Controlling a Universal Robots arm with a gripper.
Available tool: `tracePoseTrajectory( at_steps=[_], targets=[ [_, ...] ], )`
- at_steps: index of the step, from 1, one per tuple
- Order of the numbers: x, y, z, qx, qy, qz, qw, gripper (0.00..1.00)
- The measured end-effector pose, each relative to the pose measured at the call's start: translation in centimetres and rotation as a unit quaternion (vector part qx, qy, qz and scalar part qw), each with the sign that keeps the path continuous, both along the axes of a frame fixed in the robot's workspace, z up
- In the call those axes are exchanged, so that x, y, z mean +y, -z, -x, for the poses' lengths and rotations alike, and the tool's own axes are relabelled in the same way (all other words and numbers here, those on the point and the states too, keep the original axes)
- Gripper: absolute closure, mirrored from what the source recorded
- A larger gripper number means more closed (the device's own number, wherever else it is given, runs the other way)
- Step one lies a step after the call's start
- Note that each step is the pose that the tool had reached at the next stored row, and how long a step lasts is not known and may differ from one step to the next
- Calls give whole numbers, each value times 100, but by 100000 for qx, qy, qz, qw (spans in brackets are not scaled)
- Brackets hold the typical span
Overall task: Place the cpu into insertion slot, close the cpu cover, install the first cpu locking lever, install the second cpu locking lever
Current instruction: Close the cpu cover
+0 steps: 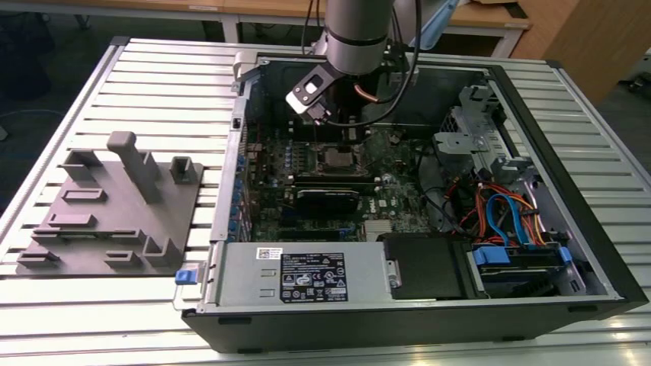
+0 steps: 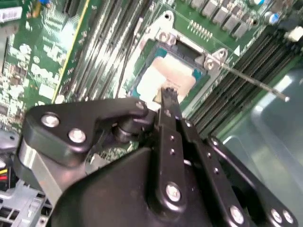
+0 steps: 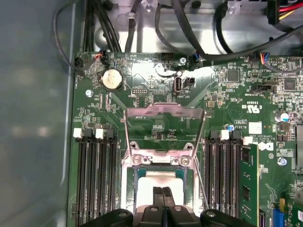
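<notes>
The computer case [image 1: 578, 122] lies open on the slatted counter [image 1: 102, 320], filling the middle and the exterior view's right; a grey fixture plate [image 1: 112, 221] sits apart from it at the exterior view's left, with bare slats around its edges. The arm comes down from the upper middle of the exterior view into the case's open top, between the case's far wall and the power supply [image 1: 305, 278] at the near edge.

In both wrist views the hand [image 3: 163, 197] has its two black fingers pressed flat together, nothing between them; their joined tip sits over the cpu [image 3: 143, 189], at or just above its pale metal top; whether it touches, I cannot tell. The cpu lies flat inside the insertion slot [image 1: 336, 158], its edges square to the dark rim.

The cpu cover [image 3: 163, 110] is swung open, raised on its hinge at the slot's far edge; the green board shows through its window; the slot is uncovered. In the second wrist view a thin locking lever [image 2: 255, 84] runs out from a corner of the slot, slanting over the memory slots [image 3: 94, 179] and unlatched.

Room is narrow; the memory slots flank the slot on both sides, one bank holding an upright green memory card [image 3: 248, 184]; black cables [image 3: 189, 38] loop beyond the board's far edge.
</notes>
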State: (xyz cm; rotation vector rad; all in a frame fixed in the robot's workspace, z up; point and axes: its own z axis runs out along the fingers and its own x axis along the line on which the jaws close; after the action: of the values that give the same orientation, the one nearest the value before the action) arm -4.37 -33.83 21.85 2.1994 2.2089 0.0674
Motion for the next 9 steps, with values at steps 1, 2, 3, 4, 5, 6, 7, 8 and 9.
tracePoseTrajectory(
  at_steps=[1, 2, 3, 4, 5, 6, 7, 8, 9],
  targets=[
    [0, -1, 0, 0, -1, 2, 100000, 90],
    [0, -2, 0, 7, 0, 8, 100000, 90],
    [0, -4, 0, 9, 0, 15, 100000, 90],
    [0, -4, 0, 9, 0, 14, 100000, 90],
    [0, -5, 0, 30, 0, 10, 100000, 90],
    [0, -5, -3, 347, -1, -14, 99999, 90],
    [0, -5, -7, 976, -1, -3, 99995, 90],
    [0, -5, -11, 1542, 0, -5, 99988, 90],
    [0, -5, -20, 2242, -1, -6, 99975, 90]
  ],
)
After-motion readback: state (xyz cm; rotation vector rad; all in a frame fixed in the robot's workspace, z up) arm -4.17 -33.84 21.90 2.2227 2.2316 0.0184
